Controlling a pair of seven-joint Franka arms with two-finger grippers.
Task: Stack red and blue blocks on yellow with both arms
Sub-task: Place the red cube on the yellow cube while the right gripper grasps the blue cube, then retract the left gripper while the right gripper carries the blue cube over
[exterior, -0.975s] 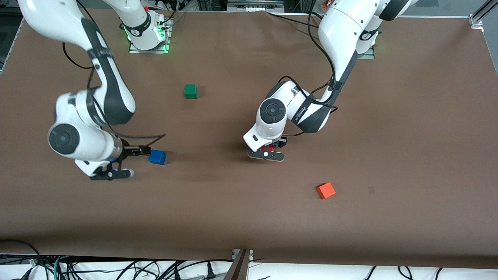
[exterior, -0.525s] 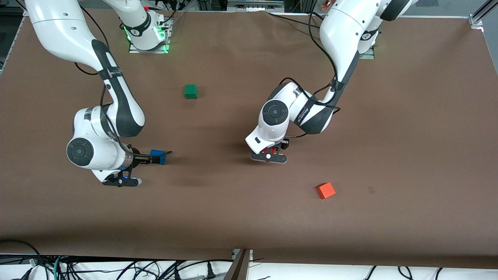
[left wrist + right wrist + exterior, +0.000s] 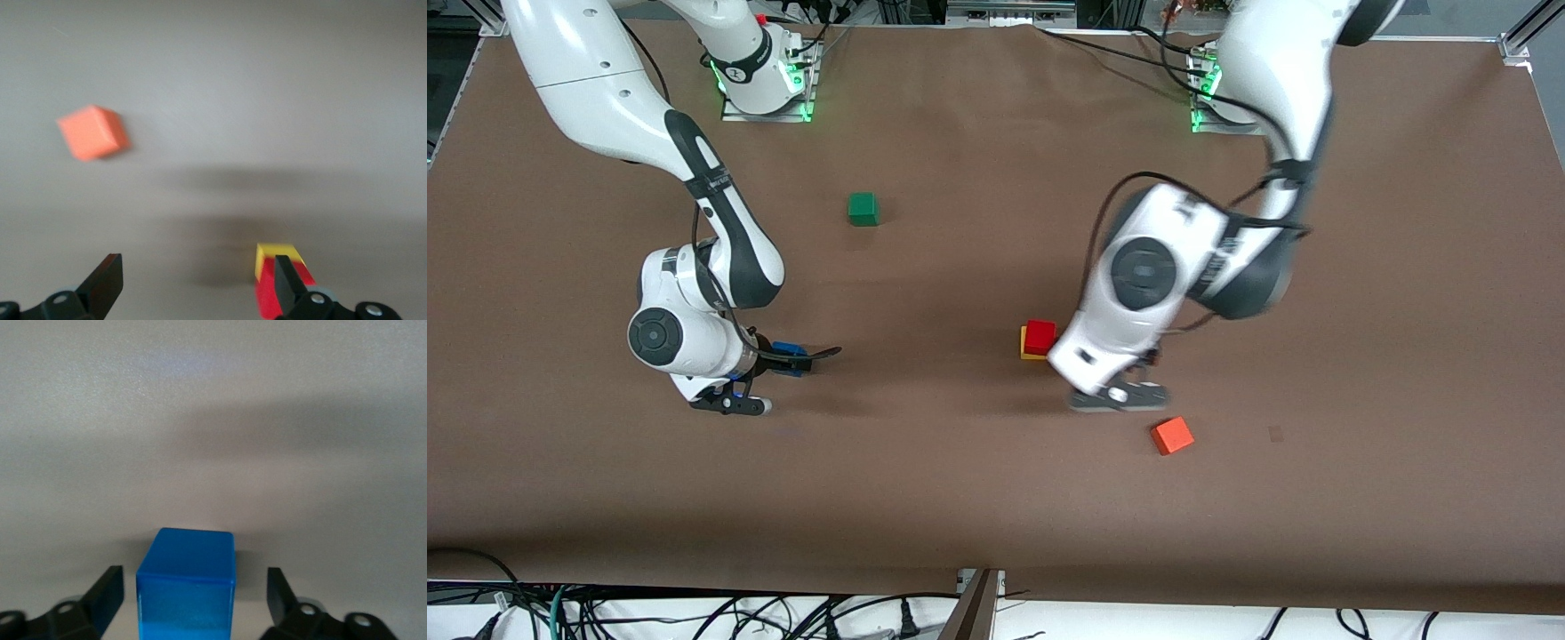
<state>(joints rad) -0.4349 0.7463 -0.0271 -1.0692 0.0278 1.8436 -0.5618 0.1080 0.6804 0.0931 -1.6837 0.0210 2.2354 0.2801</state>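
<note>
The red block sits on the yellow block near the table's middle. My left gripper is open and holds nothing. It hangs over the table between that stack and the orange cube, and the red block on the yellow block shows beside one finger. The blue block rests on the table toward the right arm's end. My right gripper is low around the blue block, open, with a gap at each finger.
An orange cube lies nearer the front camera than the stack, close to the left gripper, and appears in the left wrist view. A green cube sits farther back, toward the arms' bases.
The left gripper has opened, left the red block on the yellow one, and risen away toward the orange cube. The right gripper has slid in around the blue block and narrowed a little.
</note>
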